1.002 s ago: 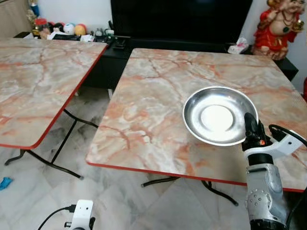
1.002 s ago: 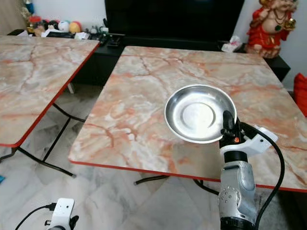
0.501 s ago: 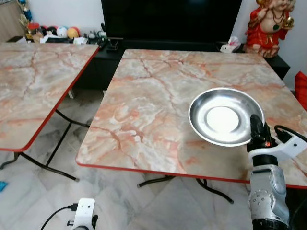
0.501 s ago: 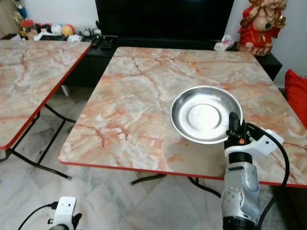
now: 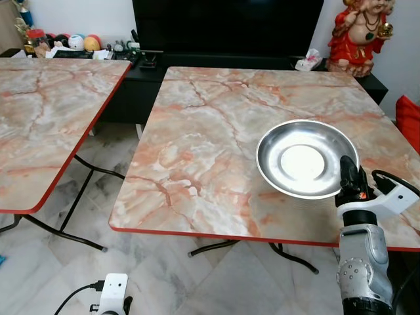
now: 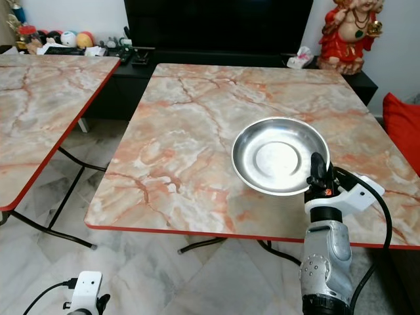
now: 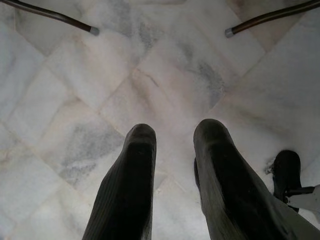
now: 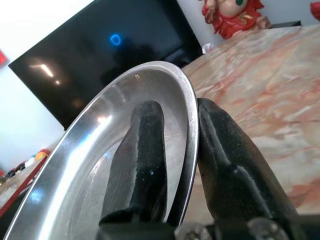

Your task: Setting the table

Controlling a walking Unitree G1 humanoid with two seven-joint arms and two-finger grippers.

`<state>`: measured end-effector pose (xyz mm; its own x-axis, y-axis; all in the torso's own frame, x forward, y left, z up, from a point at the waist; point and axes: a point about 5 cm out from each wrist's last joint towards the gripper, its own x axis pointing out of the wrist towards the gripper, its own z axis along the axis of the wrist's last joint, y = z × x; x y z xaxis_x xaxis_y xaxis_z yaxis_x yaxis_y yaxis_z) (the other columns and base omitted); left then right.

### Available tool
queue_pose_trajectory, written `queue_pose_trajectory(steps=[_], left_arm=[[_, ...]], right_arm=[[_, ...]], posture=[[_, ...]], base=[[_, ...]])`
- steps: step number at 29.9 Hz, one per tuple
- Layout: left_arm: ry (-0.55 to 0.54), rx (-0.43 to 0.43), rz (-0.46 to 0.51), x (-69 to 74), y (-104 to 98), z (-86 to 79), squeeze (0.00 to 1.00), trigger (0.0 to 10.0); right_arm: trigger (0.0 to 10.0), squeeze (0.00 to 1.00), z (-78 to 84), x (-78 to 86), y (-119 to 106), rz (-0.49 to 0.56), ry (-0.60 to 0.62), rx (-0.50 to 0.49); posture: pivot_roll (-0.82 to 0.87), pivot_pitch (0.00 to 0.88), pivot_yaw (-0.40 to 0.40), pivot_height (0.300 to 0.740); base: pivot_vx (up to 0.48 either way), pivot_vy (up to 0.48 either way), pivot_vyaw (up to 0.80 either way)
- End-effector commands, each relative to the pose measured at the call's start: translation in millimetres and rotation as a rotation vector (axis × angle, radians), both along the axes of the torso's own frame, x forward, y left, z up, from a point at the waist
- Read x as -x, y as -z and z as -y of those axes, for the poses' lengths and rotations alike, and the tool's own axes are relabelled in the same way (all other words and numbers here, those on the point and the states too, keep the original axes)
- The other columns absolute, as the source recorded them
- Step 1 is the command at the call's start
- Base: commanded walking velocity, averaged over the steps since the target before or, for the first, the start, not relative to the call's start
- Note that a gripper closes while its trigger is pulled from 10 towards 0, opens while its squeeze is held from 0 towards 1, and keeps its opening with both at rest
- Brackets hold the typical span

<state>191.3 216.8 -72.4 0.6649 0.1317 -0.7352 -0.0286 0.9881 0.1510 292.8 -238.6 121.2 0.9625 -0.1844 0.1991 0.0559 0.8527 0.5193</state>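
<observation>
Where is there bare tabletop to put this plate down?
The right gripper holds the steel plate above the near table. Its marble lies bare from the red front edge to the TV console. The second table on the left is bare too.

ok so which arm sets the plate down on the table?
Right. The right gripper already pinches the steel plate by its rim above the marble table; the left gripper hangs low over the floor, holding nothing.

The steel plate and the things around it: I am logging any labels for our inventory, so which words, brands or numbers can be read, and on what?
No readable text anywhere.
Steel plate, held at its rim by the right gripper: bare metal, no stamp visible.
Marble-patterned table: no label.
Red statue: no lettering visible.
Clutter on the black cabinet: too small to read.
</observation>
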Motion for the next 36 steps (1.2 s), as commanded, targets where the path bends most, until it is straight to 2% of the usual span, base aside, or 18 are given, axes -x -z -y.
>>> queue_pose_trajectory(steps=[1,18,30,36], left_arm=[[0.000,0.001,0.000,0.3,0,-0.3,0.00,10.0],[0.014,0.021,-0.006,0.7,1,4.5,0.00,10.0],[0.018,0.032,-0.016,3.0,3,6.8,0.00,10.0],[0.018,0.035,-0.018,3.5,3,6.9,0.00,10.0]], right_arm=[[10.0,0.00,0.1,-3.3,-7,0.029,0.009,0.003],[10.0,0.00,2.2,-3.2,-3,0.006,0.019,0.001],[10.0,0.00,5.1,-0.6,-1,-0.008,0.024,0.008],[10.0,0.00,15.2,6.7,2,-0.033,0.050,0.021]], posture=[[0.03,0.000,-0.042,0.740],[0.03,0.000,-0.043,0.740],[0.02,0.000,-0.048,0.740],[0.02,0.000,-0.050,0.740]], base=[[0.244,0.000,0.00],[0.293,0.000,0.00],[0.000,0.000,0.00],[0.000,0.000,0.00]])
